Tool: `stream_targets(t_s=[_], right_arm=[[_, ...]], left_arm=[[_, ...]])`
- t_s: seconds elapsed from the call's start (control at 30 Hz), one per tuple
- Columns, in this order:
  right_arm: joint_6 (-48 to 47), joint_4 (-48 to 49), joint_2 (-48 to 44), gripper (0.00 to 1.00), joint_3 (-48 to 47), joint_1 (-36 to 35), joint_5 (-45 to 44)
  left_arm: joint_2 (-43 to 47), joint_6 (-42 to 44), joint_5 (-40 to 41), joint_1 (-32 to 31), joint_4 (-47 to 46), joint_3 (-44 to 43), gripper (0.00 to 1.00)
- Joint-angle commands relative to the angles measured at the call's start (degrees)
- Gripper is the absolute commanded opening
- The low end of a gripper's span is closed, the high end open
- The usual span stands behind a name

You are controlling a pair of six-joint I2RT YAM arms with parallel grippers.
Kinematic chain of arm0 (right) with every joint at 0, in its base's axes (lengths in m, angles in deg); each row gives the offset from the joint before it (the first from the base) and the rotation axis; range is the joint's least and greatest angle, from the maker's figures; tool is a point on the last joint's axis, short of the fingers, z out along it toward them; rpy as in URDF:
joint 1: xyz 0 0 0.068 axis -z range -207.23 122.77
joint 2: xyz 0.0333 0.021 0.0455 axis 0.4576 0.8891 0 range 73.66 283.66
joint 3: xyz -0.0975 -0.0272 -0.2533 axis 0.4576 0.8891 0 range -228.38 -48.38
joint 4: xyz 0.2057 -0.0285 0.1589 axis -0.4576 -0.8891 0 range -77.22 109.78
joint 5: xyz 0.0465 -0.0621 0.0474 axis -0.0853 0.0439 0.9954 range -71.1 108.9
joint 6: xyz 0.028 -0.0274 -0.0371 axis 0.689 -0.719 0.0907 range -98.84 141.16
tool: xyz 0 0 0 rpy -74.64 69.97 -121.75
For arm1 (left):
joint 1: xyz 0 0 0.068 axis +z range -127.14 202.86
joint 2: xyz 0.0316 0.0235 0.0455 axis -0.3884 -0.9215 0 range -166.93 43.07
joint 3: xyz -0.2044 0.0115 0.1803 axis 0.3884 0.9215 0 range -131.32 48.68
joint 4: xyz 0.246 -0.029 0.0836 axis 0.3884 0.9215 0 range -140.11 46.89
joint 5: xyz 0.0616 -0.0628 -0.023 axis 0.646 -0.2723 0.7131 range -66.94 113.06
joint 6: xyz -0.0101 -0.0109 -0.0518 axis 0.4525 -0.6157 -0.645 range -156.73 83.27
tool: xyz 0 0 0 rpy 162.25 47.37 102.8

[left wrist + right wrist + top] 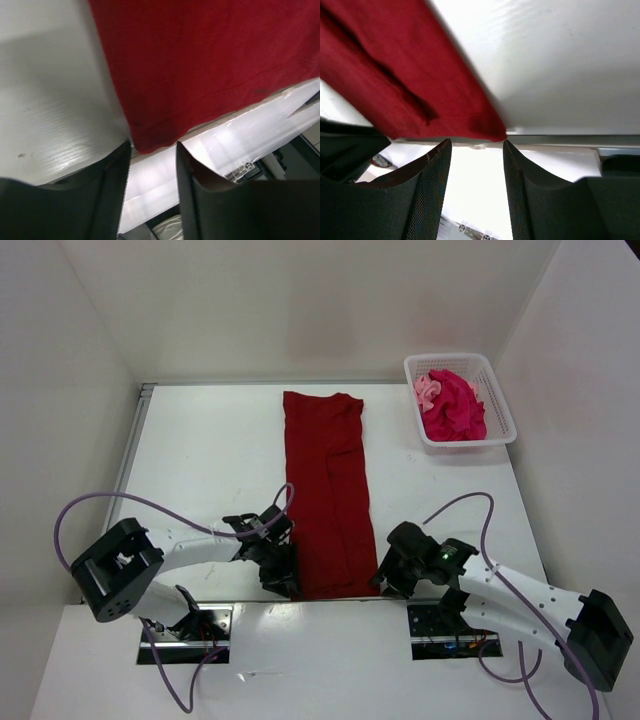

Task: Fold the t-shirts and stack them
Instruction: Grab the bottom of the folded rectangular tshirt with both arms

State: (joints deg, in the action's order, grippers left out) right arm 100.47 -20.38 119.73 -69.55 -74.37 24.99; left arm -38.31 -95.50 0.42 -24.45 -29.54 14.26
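- The left gripper is hovering at the near edge of the table, jaws standing apart and gripping nothing. The near-left corner of the red shirt is lying just at its tips.
- The right gripper is hanging likewise, jaws apart and empty, with the shirt's near-right corner sitting just beyond its tips.
- The red shirt is lying flat mid-table, folded into a long narrow strip running from the far side to the near edge, its near end between the two grippers.
- The basket is sitting at the far right corner, well apart from the strip, holding the magenta shirt and the salmon shirt, both bunched up.
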Motion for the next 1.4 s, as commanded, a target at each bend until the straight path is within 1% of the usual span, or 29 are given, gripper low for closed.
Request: stream_targets(t_s=[0.0, 0.07, 0.13, 0.17, 0.23, 0.27, 0.3, 0.33, 0.4, 0.47, 0.7, 0.8, 0.83, 0.93, 1.03, 1.07, 1.1, 1.13, 1.17, 1.2, 1.23, 1.27, 1.3, 1.33, 1.37], right_arm=[[3.3, -2.5, 1.2, 0.51, -0.4, -1.0, -2.7], [3.3, -1.8, 1.2, 0.51, -0.4, -1.0, -2.7], [4.0, -0.4, 0.5, 0.51, 0.2, -1.0, -1.9], [4.0, 0.2, -0.3, 0.51, 1.1, -1.0, -1.9], [4.5, 0.2, -2.0, 0.51, 1.7, -1.0, -1.3], [4.5, 0.2, -2.6, 0.51, 1.7, -1.0, -1.3], [4.5, 0.2, -3.3, 0.51, 2.2, -1.0, -1.3], [4.5, 0.9, -3.3, 0.51, 2.8, -1.0, -0.6], [4.5, 1.9, -3.3, 0.48, 3.3, -1.0, 0.0], [4.5, 3.5, -2.0, 0.48, 3.3, -1.0, 0.5], [3.4, 9.4, 2.5, 0.47, 3.9, -1.0, 1.0], [2.9, 11.9, 4.4, 0.41, 4.5, -1.7, 1.6], [3.7, 12.5, 5.3, 0.38, 5.0, -3.5, 1.6], [4.7, 14.6, 5.3, 0.37, 5.8, -4.3, 1.6], [5.2, 15.1, 5.8, 0.27, 7.0, -4.3, 2.3], [5.2, 15.7, 5.8, 0.17, 7.0, -4.3, 2.3], [5.2, 15.7, 5.3, 0.10, 7.0, -4.3, 2.3], [5.2, 15.7, 5.3, 0.04, 7.0, -4.3, 1.7], [4.7, 13.9, 4.5, 0.00, 5.0, -4.3, 1.0], [4.7, 12.7, 4.5, 0.00, 3.6, -4.3, 0.3], [3.1, 11.4, 3.8, 0.00, 2.0, -4.3, -0.6], [2.1, 10.4, 3.8, 0.00, -1.6, -4.3, -1.9], [0.5, 9.7, 4.6, 0.00, -3.5, -3.4, -2.0], [-3.8, 9.1, 5.8, 0.00, -7.1, -0.4, -2.0], [-6.3, 8.2, 8.7, 0.00, -8.9, 1.6, -2.0]], left_arm=[[0.2, -3.3, 1.3, -0.3, -2.6, 0.4, 0.47], [0.7, -3.9, 1.3, -0.3, -3.3, 0.4, 0.38], [1.4, -3.9, 2.8, -0.3, -3.3, 0.4, 0.24], [1.4, -3.9, 2.8, -0.3, -3.3, 0.4, 0.16], [3.3, -4.5, 4.3, -0.3, -2.7, -0.1, 0.08], [4.1, -4.5, 4.4, 1.5, -2.0, -0.1, 0.02], [6.1, -4.5, 4.4, 2.3, -2.0, -0.1, 0.00], [7.2, -4.5, 4.9, 3.0, -1.5, 0.6, 0.00], [9.5, -4.5, 4.9, 3.6, -0.1, 1.2, 0.00], [10.5, -3.8, 5.4, 4.3, 2.4, 1.2, 0.00], [14.9, -3.8, 4.3, 4.9, 3.7, 4.6, 0.00], [16.3, -3.8, 3.6, 4.9, 3.7, 5.9, 0.00], [16.3, -3.8, 3.6, 4.9, 3.7, 5.9, 0.00], [16.3, -3.8, 3.0, 4.9, 3.7, 6.5, 0.00], [16.3, -3.8, 3.0, 4.9, 3.7, 6.5, 0.00], [16.3, -3.8, 3.0, 4.9, 3.7, 6.5, 0.00], [16.3, -3.8, 3.0, 4.9, 3.7, 6.5, 0.00], [16.3, -3.8, 3.0, 4.9, 3.7, 6.5, 0.00], [16.3, -3.3, 3.6, 4.9, 4.2, 5.3, 0.00], [16.3, -3.3, 3.6, 4.9, 4.7, 4.4, 0.00], [16.3, -2.8, 5.7, 4.9, 6.6, 3.1, 0.01], [15.6, -1.9, 6.3, 4.9, 7.2, 2.0, 0.01], [15.6, -1.3, 6.3, 5.6, 8.3, -0.7, 0.01], [14.2, 0.1, 7.1, 6.3, 8.9, -2.1, 0.01], [13.7, 1.1, 7.1, 8.4, 9.4, -3.5, 0.01]])
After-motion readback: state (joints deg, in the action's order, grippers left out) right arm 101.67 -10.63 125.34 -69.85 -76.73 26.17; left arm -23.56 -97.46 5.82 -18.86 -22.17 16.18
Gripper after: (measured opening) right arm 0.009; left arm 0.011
